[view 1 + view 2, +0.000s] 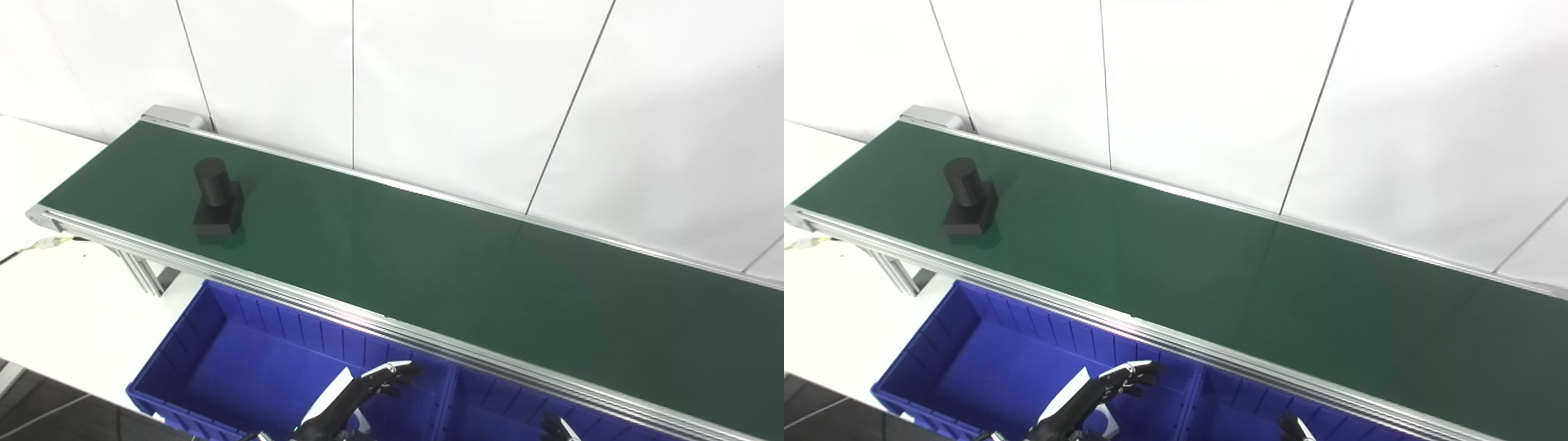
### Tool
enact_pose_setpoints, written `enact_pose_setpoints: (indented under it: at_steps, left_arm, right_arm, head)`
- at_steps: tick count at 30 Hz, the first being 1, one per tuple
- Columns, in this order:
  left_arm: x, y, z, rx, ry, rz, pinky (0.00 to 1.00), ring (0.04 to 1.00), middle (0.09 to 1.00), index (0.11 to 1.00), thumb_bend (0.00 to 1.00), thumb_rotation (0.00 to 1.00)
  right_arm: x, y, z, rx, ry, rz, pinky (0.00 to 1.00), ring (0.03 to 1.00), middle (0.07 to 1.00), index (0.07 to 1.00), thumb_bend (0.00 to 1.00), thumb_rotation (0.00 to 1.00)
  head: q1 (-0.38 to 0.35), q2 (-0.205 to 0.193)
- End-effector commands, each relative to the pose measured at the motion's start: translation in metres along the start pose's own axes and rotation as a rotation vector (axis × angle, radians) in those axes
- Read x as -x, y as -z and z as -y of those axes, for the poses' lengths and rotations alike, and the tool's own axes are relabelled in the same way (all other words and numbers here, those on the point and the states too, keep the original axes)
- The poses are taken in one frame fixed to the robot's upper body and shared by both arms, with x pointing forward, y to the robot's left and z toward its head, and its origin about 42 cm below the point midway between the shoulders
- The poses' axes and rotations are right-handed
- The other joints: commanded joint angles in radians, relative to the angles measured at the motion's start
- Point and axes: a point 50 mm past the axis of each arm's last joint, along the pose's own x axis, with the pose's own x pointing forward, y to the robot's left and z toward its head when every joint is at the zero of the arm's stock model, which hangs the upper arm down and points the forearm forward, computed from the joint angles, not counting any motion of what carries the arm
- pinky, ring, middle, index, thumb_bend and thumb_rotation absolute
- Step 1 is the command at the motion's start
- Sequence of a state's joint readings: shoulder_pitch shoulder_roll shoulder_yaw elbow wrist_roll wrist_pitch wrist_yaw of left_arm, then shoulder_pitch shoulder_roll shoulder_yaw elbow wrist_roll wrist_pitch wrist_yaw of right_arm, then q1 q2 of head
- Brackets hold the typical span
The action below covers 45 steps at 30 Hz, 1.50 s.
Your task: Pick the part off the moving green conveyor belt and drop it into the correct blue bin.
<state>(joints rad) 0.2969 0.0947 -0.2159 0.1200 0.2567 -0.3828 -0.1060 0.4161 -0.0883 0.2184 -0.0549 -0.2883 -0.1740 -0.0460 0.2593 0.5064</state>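
Left eye view is showing black part (215,199) sitting upright on green conveyor belt (429,263) nr its far-left end, left hand (361,395) hovering empty w/ fingers apart over left blue bin (202,343), right hand (554,427) barely peeking in, state unclear.

- Both views look down from the robot's head, above and in front of the green conveyor belt (429,257), facing the white panelled wall (465,92) behind it.
- The belt runs aslant from upper left to lower right in both.
- The two cameras sit side by side: in the right eye view the whole scene lies further left.
- Both share the belt, the blue bins (986,361) at the bottom edge, and the wall.
- The near belt rail lies close below.
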Motion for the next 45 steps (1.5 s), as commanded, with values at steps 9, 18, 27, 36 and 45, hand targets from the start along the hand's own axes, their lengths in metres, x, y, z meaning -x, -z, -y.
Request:
enact_pose_setpoints:
  at_steps: [9, 18, 27, 36, 45]
  left_arm:
    - [-0.009, 0.004, -0.002, -0.020, -0.003, 0.058, 0.73, 0.806, 0.849, 0.834, 0.94, 0.10]
    - [-0.011, 0.009, -0.001, -0.022, -0.008, 0.044, 0.71, 0.786, 0.834, 0.818, 0.95, 0.07]
    - [-0.014, 0.014, 0.002, -0.021, -0.009, 0.035, 0.70, 0.779, 0.822, 0.805, 0.95, 0.07]
    - [-0.018, 0.016, 0.005, -0.039, -0.010, 0.039, 0.68, 0.760, 0.809, 0.794, 0.95, 0.08]
    - [-0.018, 0.015, 0.006, -0.035, -0.011, 0.043, 0.69, 0.771, 0.815, 0.798, 0.95, 0.10]
  right_arm:
    - [-0.008, -0.001, -0.003, -0.044, 0.025, 0.118, 0.78, 0.829, 0.853, 0.863, 0.80, 0.00]
    - [-0.012, 0.008, -0.005, -0.045, 0.032, 0.124, 0.79, 0.822, 0.841, 0.839, 0.83, 0.00]
    - [-0.015, 0.016, -0.005, 0.002, 0.055, 0.174, 0.73, 0.787, 0.818, 0.813, 0.88, 0.00]
    - [-0.010, -0.005, 0.005, 0.014, 0.094, 0.273, 0.71, 0.793, 0.803, 0.791, 0.89, 0.00]
    - [-0.009, -0.026, 0.012, -0.003, 0.105, 0.350, 0.68, 0.786, 0.801, 0.785, 0.90, 0.00]
  head:
    - [-0.022, -0.085]
    - [-0.020, -0.124]
    - [0.002, -0.172]
    - [0.007, -0.181]
    - [-0.030, -0.144]
